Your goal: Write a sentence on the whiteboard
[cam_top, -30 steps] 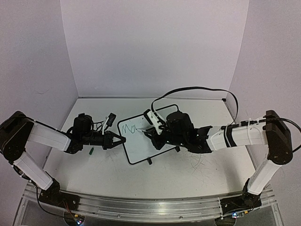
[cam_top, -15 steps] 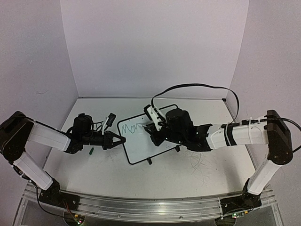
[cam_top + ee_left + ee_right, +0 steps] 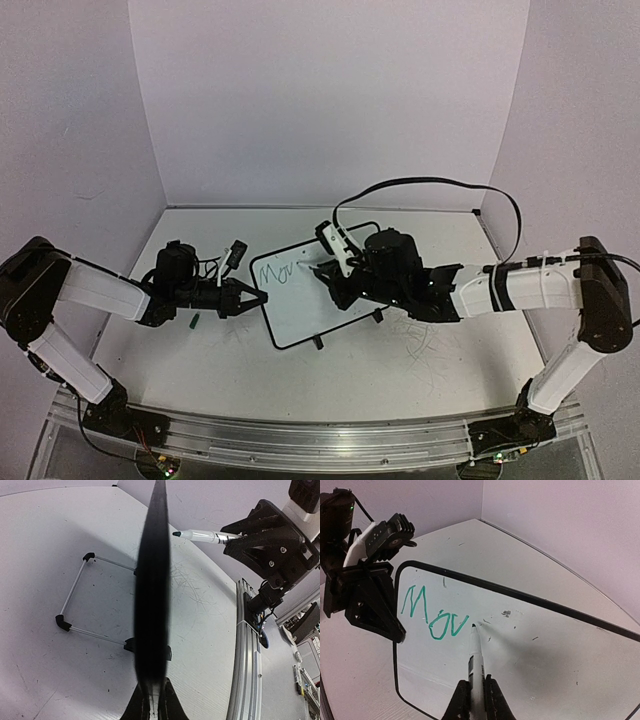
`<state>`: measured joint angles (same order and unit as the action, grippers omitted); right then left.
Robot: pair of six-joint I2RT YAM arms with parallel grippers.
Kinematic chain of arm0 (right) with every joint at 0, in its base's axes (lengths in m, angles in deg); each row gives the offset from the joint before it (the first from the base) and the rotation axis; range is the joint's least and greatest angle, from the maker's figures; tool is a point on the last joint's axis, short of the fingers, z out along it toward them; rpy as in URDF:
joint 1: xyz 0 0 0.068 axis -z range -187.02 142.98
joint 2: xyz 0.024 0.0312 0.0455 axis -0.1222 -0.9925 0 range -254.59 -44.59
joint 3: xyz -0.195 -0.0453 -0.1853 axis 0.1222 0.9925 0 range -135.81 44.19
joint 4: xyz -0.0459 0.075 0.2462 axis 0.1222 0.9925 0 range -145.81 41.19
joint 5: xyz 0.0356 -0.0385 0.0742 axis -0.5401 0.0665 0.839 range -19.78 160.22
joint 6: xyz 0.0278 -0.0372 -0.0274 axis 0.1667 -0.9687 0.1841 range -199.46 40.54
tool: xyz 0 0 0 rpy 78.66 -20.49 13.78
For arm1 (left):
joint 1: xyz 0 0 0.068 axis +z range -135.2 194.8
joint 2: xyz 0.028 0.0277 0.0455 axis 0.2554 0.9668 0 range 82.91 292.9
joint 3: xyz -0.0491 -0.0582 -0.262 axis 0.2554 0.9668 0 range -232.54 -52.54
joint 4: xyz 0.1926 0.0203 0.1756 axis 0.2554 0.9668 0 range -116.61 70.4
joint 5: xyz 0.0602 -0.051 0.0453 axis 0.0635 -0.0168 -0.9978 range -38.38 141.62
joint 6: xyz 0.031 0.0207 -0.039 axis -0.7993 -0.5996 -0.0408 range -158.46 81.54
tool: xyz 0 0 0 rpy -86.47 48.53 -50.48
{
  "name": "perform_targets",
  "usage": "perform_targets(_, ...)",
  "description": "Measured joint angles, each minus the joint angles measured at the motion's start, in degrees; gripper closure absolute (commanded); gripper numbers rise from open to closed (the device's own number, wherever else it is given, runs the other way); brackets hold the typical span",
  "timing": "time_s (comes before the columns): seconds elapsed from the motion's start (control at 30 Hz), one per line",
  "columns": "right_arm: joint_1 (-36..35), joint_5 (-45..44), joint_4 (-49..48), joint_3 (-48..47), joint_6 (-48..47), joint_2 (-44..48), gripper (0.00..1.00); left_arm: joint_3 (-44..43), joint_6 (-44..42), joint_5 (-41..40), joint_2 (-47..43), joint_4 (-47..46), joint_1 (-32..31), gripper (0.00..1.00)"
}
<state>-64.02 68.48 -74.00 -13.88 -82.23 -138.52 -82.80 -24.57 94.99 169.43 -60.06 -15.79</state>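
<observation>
The whiteboard (image 3: pixel 300 310) stands mid-table in the top view, its left edge clamped in my left gripper (image 3: pixel 258 298). From the left wrist it is edge-on between the jaws. From the right wrist, my right gripper (image 3: pixel 475 700) pinches a marker (image 3: pixel 474 652), tip just right of green letters (image 3: pixel 432 612).

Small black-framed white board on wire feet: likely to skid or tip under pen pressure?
Probably light: the small black-framed white board looks thin edge-on. Its slim wire feet would likely let it tip or skid alone. The left gripper clamps its edge, so it should hold.
</observation>
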Motion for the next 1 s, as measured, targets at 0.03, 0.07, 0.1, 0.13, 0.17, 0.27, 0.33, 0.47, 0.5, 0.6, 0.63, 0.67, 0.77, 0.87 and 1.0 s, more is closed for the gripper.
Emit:
perform_targets(0.03,0.0,0.2,0.0,0.0,0.0,0.0,1.00,0.0,0.0,0.0,0.0,0.0,0.0,1.00)
perform_targets(0.07,0.1,0.4,0.0,0.0,0.0,0.0,1.00,0.0,-0.1,0.0,0.0,0.0,0.0,1.00)
perform_targets(0.1,0.1,0.7,0.0,0.0,0.0,0.0,1.00,0.0,-0.1,0.0,-0.1,0.0,0.0,1.00)
perform_targets(0.13,0.1,1.2,0.0,0.0,0.0,-0.1,1.00,0.0,-0.1,0.0,-0.1,0.1,0.0,1.00)
perform_targets(0.17,0.1,1.4,0.0,0.0,0.0,-0.1,1.00,0.0,-0.2,0.0,-0.2,0.2,0.0,1.00)
perform_targets(0.27,0.1,2.1,0.0,0.0,0.0,-0.5,1.00,0.0,-0.2,0.0,-0.3,0.3,0.0,1.00)
perform_targets(0.33,0.1,2.4,0.0,0.0,0.0,-0.9,1.00,0.0,-0.2,0.0,-0.3,0.4,0.0,1.00)
perform_targets(0.47,0.1,2.4,0.0,-0.1,0.0,-1.4,1.00,0.0,-0.2,0.0,-0.3,0.4,0.0,1.00)
perform_targets(0.5,0.1,2.4,0.0,-0.1,0.0,-1.5,1.00,0.0,-0.2,0.0,-0.3,0.4,0.0,1.00)
perform_targets(0.6,0.1,2.3,0.0,-0.1,0.0,-1.6,1.00,0.0,-0.3,0.0,-0.3,0.4,0.0,1.00)
perform_targets(0.63,0.1,2.2,0.0,-0.1,0.0,-1.6,1.00,0.0,-0.3,0.0,-0.3,0.4,0.0,1.00)
perform_targets(0.67,0.1,1.9,0.0,-0.2,0.1,-1.6,1.00,0.0,-0.3,0.0,-0.3,0.4,0.0,1.00)
perform_targets(0.77,0.1,1.2,-0.1,-0.4,0.1,-1.8,1.00,0.0,-0.3,0.0,-0.3,0.5,0.0,1.00)
perform_targets(0.87,0.1,0.5,-0.1,-0.4,0.3,-1.8,1.00,0.0,-0.3,0.0,-0.4,0.5,0.0,1.00)
perform_targets(1.0,0.1,-0.4,-0.1,-0.4,0.7,-1.8,1.00,0.0,-0.2,0.0,-0.4,0.5,0.0,1.00)
